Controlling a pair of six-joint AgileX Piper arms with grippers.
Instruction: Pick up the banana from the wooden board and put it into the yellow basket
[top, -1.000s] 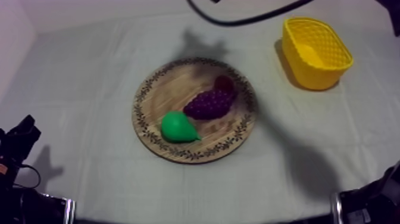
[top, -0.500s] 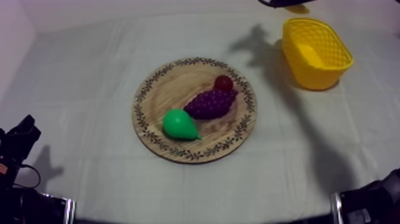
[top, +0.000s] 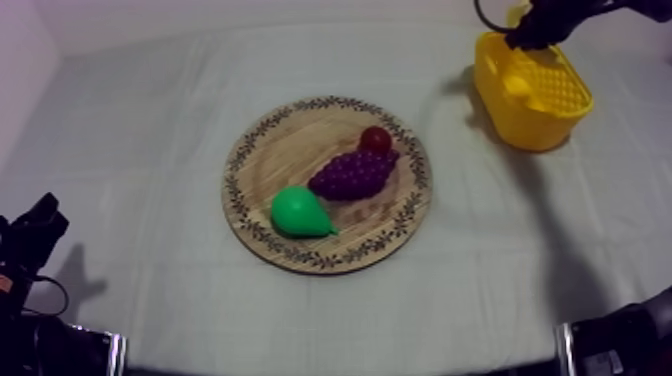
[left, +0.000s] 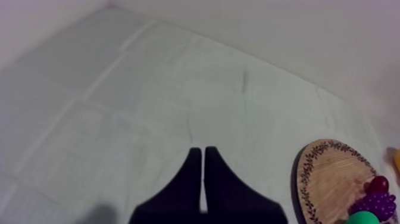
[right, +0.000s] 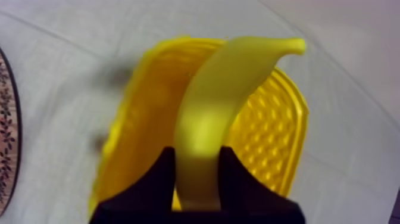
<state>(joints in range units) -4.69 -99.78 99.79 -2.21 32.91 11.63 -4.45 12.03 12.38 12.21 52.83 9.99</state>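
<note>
We are looking down on a broad bench (top: 140, 130) that is wearing a grey-white cloth (top: 480, 290), creased into a faint grid of fold lines. Pale, plain walls (top: 20, 50) are closing it in at the far edge and along the left side. A soft shadow (top: 455, 85) is lying on the cloth beside the basket.

A round wooden board (top: 275, 150) with a dark leafy pattern round its rim is lying at the middle of the bench. Well apart from it, toward the far right corner, a yellow plastic basket (top: 540, 128) with lattice walls is standing upright on the cloth.

Our right arm is showing at the upper right of the top view. The right pincer (right: 198, 156) is hanging over the basket's open mouth, its two black fingers (right: 161, 179) clamping the lower part of a long yellow toy banana (right: 214, 101). The banana is rising out of the grip above the basket, its stem tip pointing toward the far rim.

The left pincer (left: 202, 156) is hovering over bare cloth near the board, its fingers pressing together into a narrow wedge with nothing between them.

On the board, a purple bunch of toy grapes (top: 352, 174) is lying near the middle. A green toy pear (top: 297, 213) is lying just beside it, and a small red fruit (top: 376, 139) is touching the bunch's far end.
</note>
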